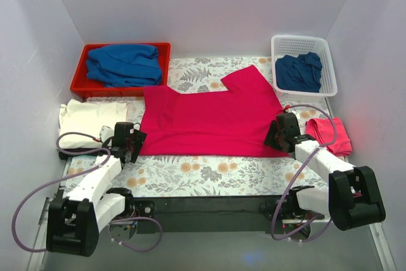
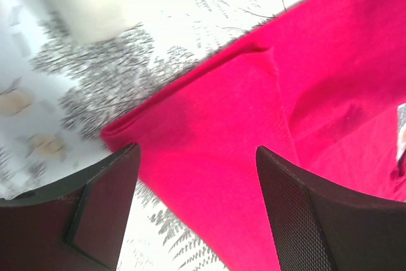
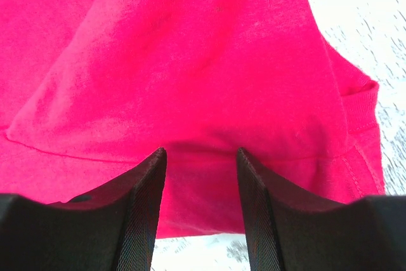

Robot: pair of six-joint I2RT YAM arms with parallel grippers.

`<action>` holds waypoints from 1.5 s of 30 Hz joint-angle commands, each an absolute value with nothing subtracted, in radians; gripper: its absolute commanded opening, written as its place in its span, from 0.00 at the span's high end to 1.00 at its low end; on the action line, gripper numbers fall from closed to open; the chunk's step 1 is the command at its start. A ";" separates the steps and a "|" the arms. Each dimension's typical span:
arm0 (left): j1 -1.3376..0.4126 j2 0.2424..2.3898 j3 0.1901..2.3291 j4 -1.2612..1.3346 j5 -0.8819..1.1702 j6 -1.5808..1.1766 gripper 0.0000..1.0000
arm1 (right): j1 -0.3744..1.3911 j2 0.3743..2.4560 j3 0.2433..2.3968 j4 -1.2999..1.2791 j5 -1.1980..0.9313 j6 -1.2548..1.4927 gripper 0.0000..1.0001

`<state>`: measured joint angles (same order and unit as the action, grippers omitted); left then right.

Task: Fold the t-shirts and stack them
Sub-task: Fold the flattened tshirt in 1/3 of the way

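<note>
A crimson-pink t-shirt lies spread flat on the leaf-patterned table cover, one sleeve pointing to the back right. My left gripper is at the shirt's near left corner. In the left wrist view, the left gripper is open with the corner of the crimson-pink t-shirt between its wide-apart fingers. My right gripper is at the near right corner. In the right wrist view, the right gripper is open, its fingers straddling the near hem of the crimson-pink t-shirt.
A red tray at the back left holds blue shirts. A white basket at the back right holds another blue shirt. A cream shirt lies at the left and a folded pink shirt at the right.
</note>
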<state>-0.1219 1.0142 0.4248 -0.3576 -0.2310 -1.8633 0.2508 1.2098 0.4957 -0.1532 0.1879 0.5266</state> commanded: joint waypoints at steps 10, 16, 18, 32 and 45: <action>-0.121 0.859 0.383 -0.568 -0.264 -1.925 0.28 | 0.245 1.098 0.402 -0.344 0.206 0.577 0.45; -0.121 0.844 0.469 -0.465 -0.213 -1.792 0.28 | 0.245 1.074 0.436 -0.348 0.225 0.566 0.45; -0.123 0.911 0.500 -0.422 -0.181 -1.746 0.28 | 0.245 1.080 0.448 -0.348 0.225 0.563 0.45; -0.146 1.213 0.519 -0.202 -0.143 -1.686 0.27 | 0.245 1.091 0.468 -0.344 0.241 0.555 0.45; -0.166 1.060 0.465 -0.561 -0.278 -1.810 0.28 | 0.245 1.043 0.448 -0.353 0.203 0.563 0.45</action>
